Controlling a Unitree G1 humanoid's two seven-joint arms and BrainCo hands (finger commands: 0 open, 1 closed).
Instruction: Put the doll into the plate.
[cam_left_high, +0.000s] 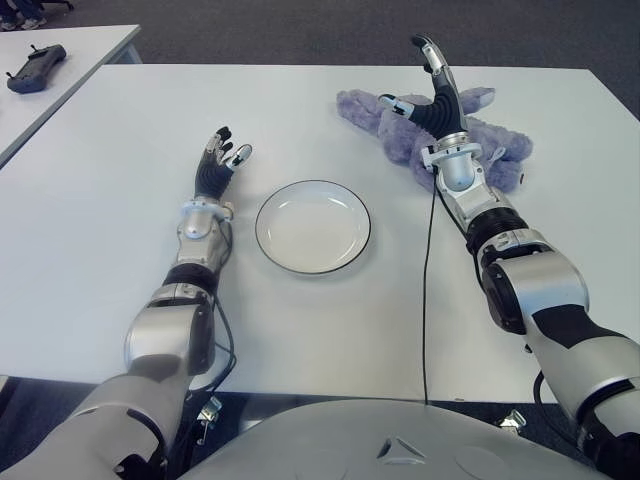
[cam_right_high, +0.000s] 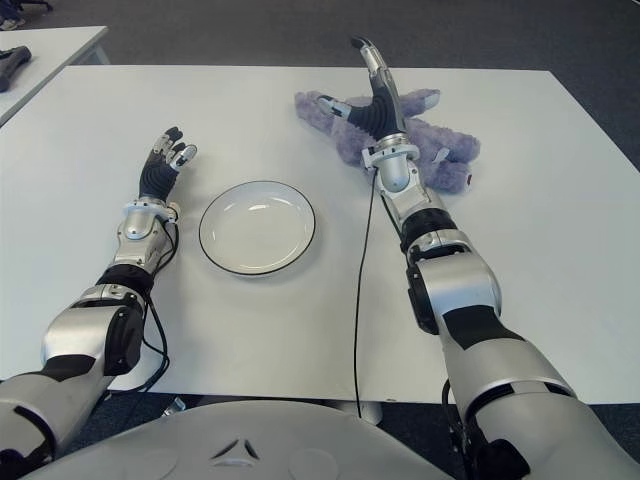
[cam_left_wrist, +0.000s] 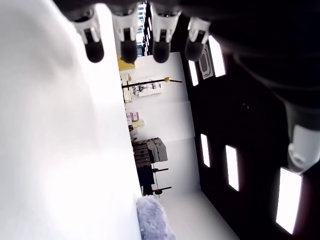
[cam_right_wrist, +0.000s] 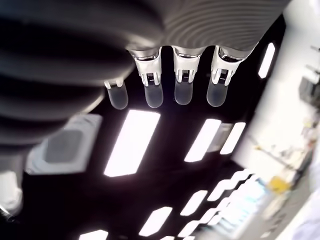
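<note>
Doll (cam_left_high: 480, 150) lies right of and beyond plate (cam_left_high: 312, 226), ungrasped; right hand (cam_left_high: 440, 95) raised over it, fingers extended. Left hand (cam_left_high: 218, 165) relaxed left of plate. Floppy limbs may be missed.

The setting was an office or laboratory room. White rectangular tables (cam_left_high: 120, 300) stood on dark grey carpet (cam_left_high: 300, 30). A second table (cam_left_high: 70, 50) carried a black handheld controller (cam_left_high: 35, 68). The left wrist view showed rectangular ceiling light panels (cam_left_wrist: 231, 167), white walls and stacked equipment (cam_left_wrist: 155, 149) against one wall.
</note>
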